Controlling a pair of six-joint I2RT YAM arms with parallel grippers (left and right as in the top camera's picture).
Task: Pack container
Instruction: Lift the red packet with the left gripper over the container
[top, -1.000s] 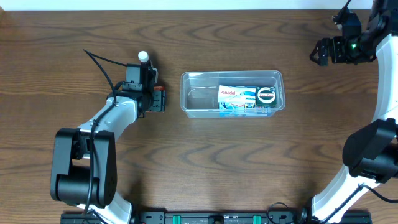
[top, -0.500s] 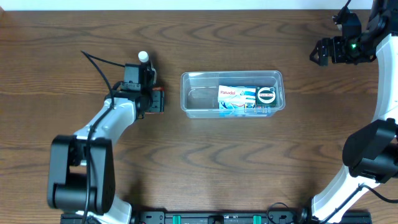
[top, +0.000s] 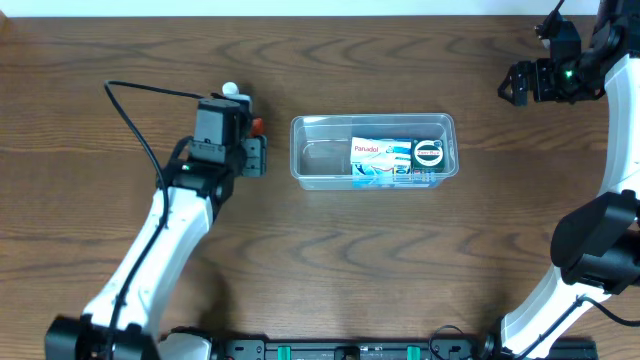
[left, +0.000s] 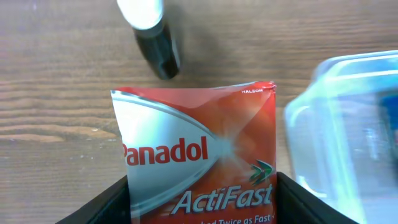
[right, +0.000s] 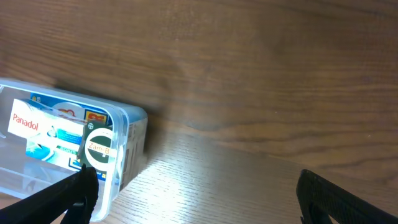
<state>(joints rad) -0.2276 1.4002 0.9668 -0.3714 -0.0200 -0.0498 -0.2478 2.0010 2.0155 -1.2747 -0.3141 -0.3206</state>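
Note:
The container (top: 318, 155) is a clear plastic tub at the table's centre. A blue-and-white Panadol box (top: 380, 160) and a square green box (top: 428, 153) lie in its right half. My left gripper (top: 254, 152) hovers just left of the tub, shut on a red Panadol ActiFast box (left: 199, 149), one black finger on each side of it. The tub's corner (left: 336, 124) shows to the right of that box. At the far right, well away from the tub, my right gripper (top: 510, 85) is open and holds nothing.
A black bottle with a white cap (top: 231, 90) stands on the wood just beyond the left gripper, also seen as the bottle (left: 155, 37) in the left wrist view. The tub's left half holds nothing. Bare wood lies between the right gripper's fingers (right: 68, 196).
The left arm has risen and stretched out, carrying the red box up off the table and slightly away from the front. The right arm and the tub have not moved.

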